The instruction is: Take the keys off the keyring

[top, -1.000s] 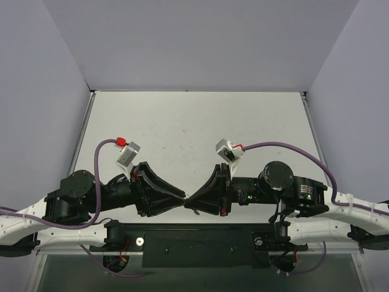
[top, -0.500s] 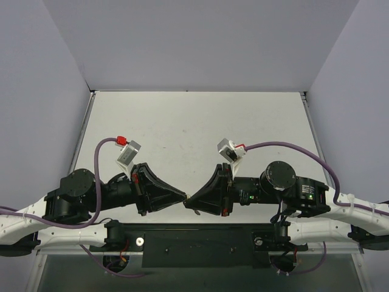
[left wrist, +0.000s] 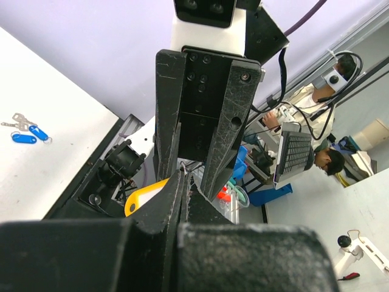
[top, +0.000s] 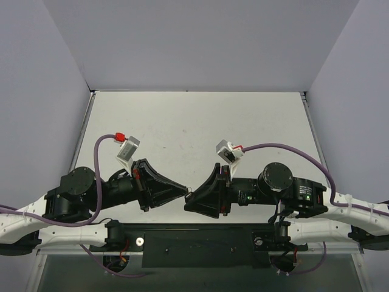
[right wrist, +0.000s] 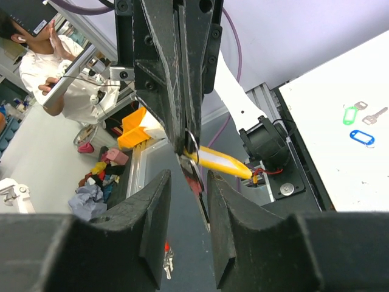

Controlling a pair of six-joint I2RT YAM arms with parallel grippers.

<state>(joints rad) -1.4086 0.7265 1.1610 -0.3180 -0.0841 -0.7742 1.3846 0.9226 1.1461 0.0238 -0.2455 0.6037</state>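
Note:
My left gripper [top: 186, 193] is shut on the keyring [right wrist: 191, 142], a thin metal ring, and holds it in the air above the near edge of the table. In the left wrist view the left gripper [left wrist: 184, 176] has its jaws pressed together, with the yellow tag [left wrist: 144, 198] sticking out to the left. The yellow tag [right wrist: 223, 162] hangs from the ring to the right. The small key [right wrist: 199, 193] dangles below the ring. My right gripper [right wrist: 187, 173] is open, with one finger on each side of the key and not closed on it. It faces the left gripper tip to tip [top: 193, 197].
Blue-tagged silver keys [left wrist: 24, 135] lie on the white table [left wrist: 55, 158] to the left. A green tag [right wrist: 349, 114], a blue tag [right wrist: 363, 138] and a loose silver key [right wrist: 377, 114] lie on the table at the right. The black base bar [top: 200, 240] is below the grippers.
The left gripper has risen slightly and shifted a little away from the near edge, still meeting the right one tip to tip. The left gripper has taken hold of the ring.

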